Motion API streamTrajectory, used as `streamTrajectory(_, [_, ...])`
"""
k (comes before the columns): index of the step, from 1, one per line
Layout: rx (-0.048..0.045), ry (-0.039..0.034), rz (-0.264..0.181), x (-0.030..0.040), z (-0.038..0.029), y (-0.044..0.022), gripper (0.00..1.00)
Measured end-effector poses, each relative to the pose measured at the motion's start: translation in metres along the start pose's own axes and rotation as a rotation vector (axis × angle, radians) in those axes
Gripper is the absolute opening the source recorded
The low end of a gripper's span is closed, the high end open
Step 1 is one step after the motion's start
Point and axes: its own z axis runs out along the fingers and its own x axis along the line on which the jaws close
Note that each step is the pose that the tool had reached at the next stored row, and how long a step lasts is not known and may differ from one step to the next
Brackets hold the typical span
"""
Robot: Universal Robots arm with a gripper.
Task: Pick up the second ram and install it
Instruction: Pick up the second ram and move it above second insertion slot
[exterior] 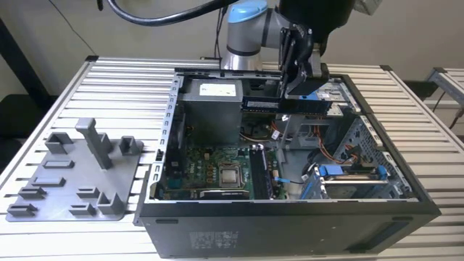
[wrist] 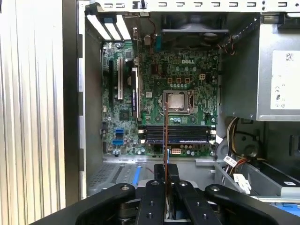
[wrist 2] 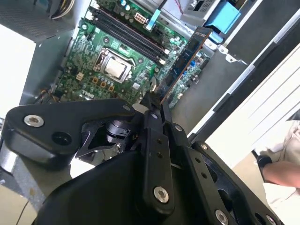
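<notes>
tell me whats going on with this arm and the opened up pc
The robot arm's end effector is shut on the second ram and holds it in the air over the open computer case. The stick is not seated yet. In the first wrist view it hangs edge-on above the motherboard, roughly over the memory slots beside the processor. A grey holder tray sits on the table at the exterior view's left.

second ram (exterior: 264,103) above motherboard (exterior: 210,168) | motherboard in case (exterior: 290,228) | case on table (exterior: 123,87)
</notes>
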Motion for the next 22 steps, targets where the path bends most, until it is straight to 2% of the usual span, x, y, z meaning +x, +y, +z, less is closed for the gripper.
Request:
streamTrajectory(7, [0.0,0.0001,-0.001,0.0,0.0,-0.0001,0.15])
streamTrajectory(9, [0.0,0.0001,-0.001,-0.0021,0.0,-0.0001,0.15])
streamTrajectory(13, [0.0016,0.0002,-0.001,-0.0133,0.0001,0.0002,0.15])
streamTrajectory(20, [0.0177,-0.003,0.0,-0.0314,0.002,0.0005,0.15])
streamTrajectory(22, [0.0188,-0.0034,0.0,-0.0382,0.0024,0.0006,0.15])
